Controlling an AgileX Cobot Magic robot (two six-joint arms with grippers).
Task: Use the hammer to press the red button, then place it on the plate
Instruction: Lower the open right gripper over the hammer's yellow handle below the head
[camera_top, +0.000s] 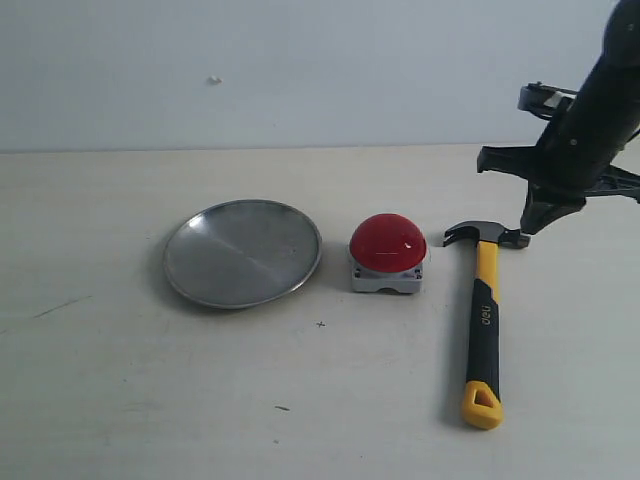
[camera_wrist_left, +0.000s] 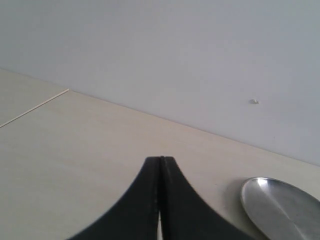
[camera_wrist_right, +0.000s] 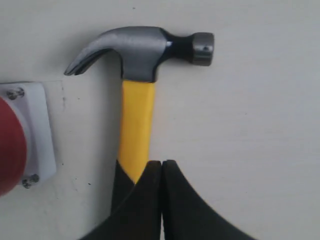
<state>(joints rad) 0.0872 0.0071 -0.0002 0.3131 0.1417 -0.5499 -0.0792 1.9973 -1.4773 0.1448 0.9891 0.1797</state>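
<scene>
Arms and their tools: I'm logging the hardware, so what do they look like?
The right arm is matte black with side brackets. The left tool and right tool each have two black fingers, broad at the base, curving to narrow tips. No markings show.

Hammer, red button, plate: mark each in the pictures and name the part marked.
hammer (camera_top: 482, 320), exterior view, on the black grip sleeve.
red button (camera_top: 388, 242), exterior view, on top of the dome.
plate (camera_top: 240, 252), exterior view, on its bare centre.
</scene>
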